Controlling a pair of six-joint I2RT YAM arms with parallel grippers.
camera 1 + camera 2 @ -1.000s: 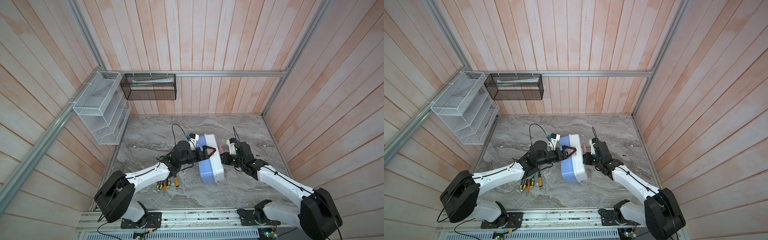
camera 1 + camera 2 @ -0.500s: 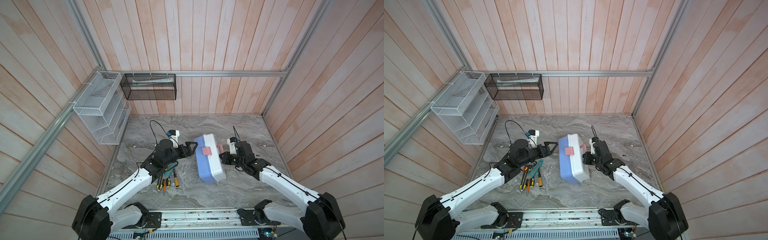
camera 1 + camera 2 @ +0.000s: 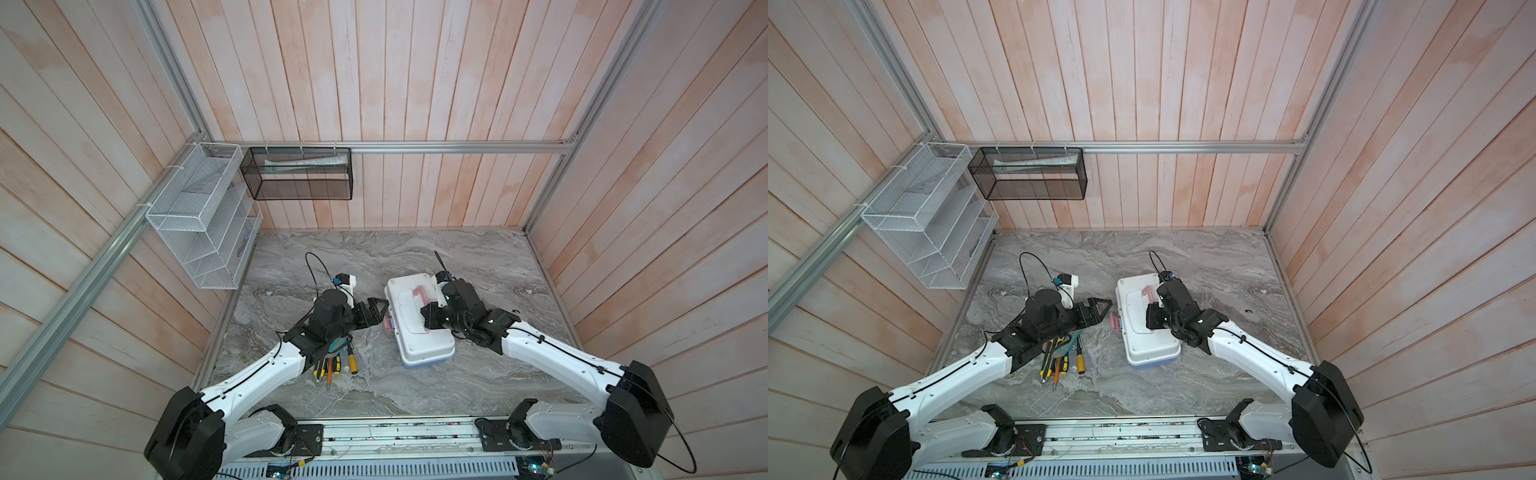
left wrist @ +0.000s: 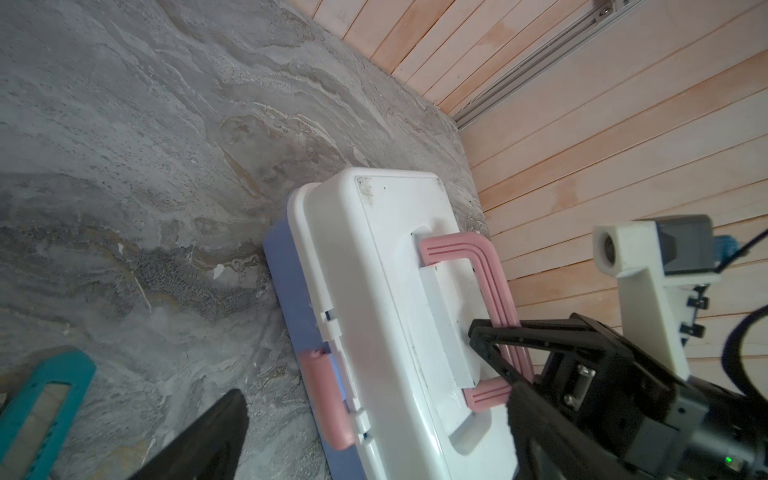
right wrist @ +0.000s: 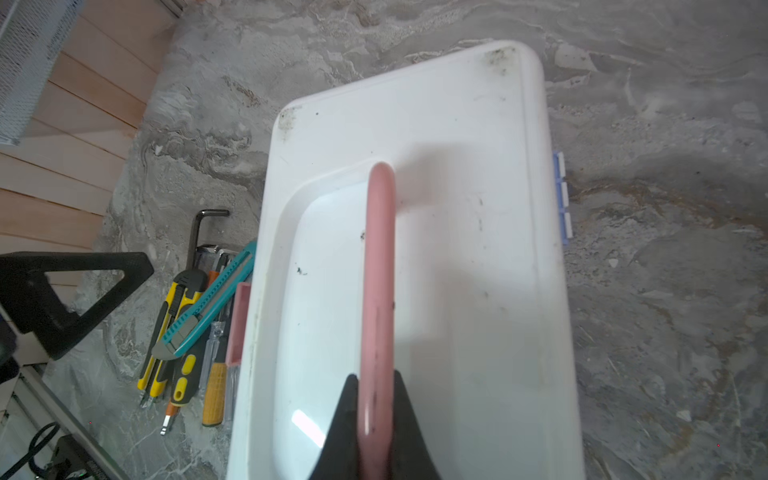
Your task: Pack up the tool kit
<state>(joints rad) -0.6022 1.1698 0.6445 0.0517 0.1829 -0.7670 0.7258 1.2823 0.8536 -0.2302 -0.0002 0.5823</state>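
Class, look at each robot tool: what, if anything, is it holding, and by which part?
The right tool grips the toolbox by its pink handle. The left tool is open, holding nothing.

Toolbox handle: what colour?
Pink. The handle shows best in the right wrist view, standing out against the white lid.

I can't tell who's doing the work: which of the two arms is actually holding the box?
The right one: the right fingers are shut on the pink handle. The left fingers stand wide open beside the box, holding nothing.
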